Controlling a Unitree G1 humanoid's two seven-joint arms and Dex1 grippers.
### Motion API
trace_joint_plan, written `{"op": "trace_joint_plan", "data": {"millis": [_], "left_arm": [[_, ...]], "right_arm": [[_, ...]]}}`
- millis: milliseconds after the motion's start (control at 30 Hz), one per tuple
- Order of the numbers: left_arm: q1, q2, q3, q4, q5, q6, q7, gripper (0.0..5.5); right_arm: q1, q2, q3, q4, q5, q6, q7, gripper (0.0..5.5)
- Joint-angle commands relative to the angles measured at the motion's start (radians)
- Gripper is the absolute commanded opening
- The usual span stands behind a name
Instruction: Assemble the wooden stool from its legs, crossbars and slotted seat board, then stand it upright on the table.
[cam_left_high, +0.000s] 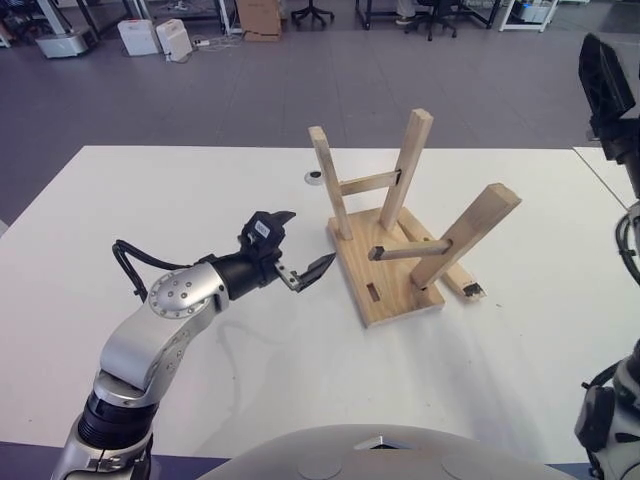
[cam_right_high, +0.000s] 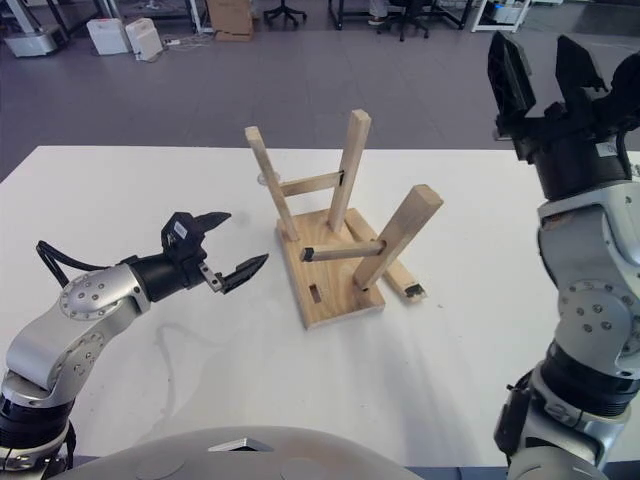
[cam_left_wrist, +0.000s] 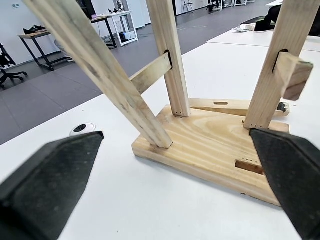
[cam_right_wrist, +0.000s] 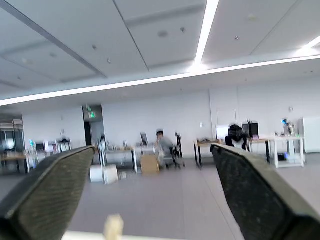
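Stool (cam_left_high: 392, 288) sits seat-down on your desk (cam_left_high: 150, 200), 3 legs up. Your left claw (cam_left_high: 312, 237) spreads wide near it; your right claw (cam_right_high: 537, 45) spreads wide, raised high.

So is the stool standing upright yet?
No, upside down: the seat board lies flat on the table with three legs pointing up.

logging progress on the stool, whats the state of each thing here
seat board: flat on table, one slot empty
three legs: standing in the board
fourth leg: loose, lying beside the board
back crossbar: joins two legs
front crossbar: in one leg, other end free
left gripper: open, empty
right gripper: open, empty, raised
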Motion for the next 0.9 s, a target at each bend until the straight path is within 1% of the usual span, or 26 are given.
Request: {"op": "trace_joint_plan", "data": {"millis": [33,133,200,300,367,500,600,667,733,767,833,867,900], "left_arm": [[-0.050,-0.029,0.039,0.041,0.007,-0.009,0.026,5.39],[-0.101,-0.078,0.079,0.085,-0.012,-0.003,0.064,5.39],[-0.119,-0.092,0.088,0.101,-0.015,0.001,0.073,5.39],[-0.127,-0.093,0.075,0.115,0.002,0.000,0.070,5.39],[-0.135,-0.097,0.068,0.121,0.006,0.002,0.071,5.39],[-0.143,-0.102,0.055,0.131,0.013,0.001,0.068,5.39],[-0.159,-0.116,0.067,0.136,-0.006,0.007,0.073,5.39],[-0.192,-0.144,0.110,0.138,-0.058,0.025,0.085,5.39],[-0.275,-0.177,0.178,0.140,-0.157,0.076,0.106,5.40],[-0.344,-0.196,0.217,0.149,-0.215,0.104,0.129,5.40],[-0.515,-0.250,0.286,0.208,-0.313,0.139,0.206,5.40],[-0.593,-0.279,0.315,0.247,-0.360,0.153,0.246,5.40],[-0.665,-0.314,0.342,0.293,-0.414,0.162,0.287,5.40]], "right_arm": [[0.164,0.026,0.127,0.129,-0.130,-0.007,0.124,4.31],[0.255,0.043,0.326,0.235,-0.293,-0.047,0.230,4.31],[0.279,0.045,0.418,0.290,-0.372,-0.069,0.287,4.31],[0.281,0.070,0.488,0.387,-0.456,-0.056,0.316,4.31],[0.269,0.085,0.511,0.437,-0.508,-0.057,0.310,3.91],[0.239,0.106,0.530,0.462,-0.554,-0.055,0.336,3.15],[0.218,0.122,0.531,0.486,-0.584,-0.060,0.336,2.53],[0.204,0.137,0.500,0.506,-0.584,-0.065,0.325,2.13],[0.164,0.149,0.395,0.514,-0.529,-0.072,0.309,2.07],[0.128,0.134,0.331,0.518,-0.514,-0.092,0.300,2.07],[0.016,0.061,0.224,0.522,-0.506,-0.150,0.312,2.07],[-0.039,0.027,0.193,0.517,-0.504,-0.172,0.331,2.07],[-0.094,0.003,0.189,0.499,-0.505,-0.193,0.360,2.07]]}}
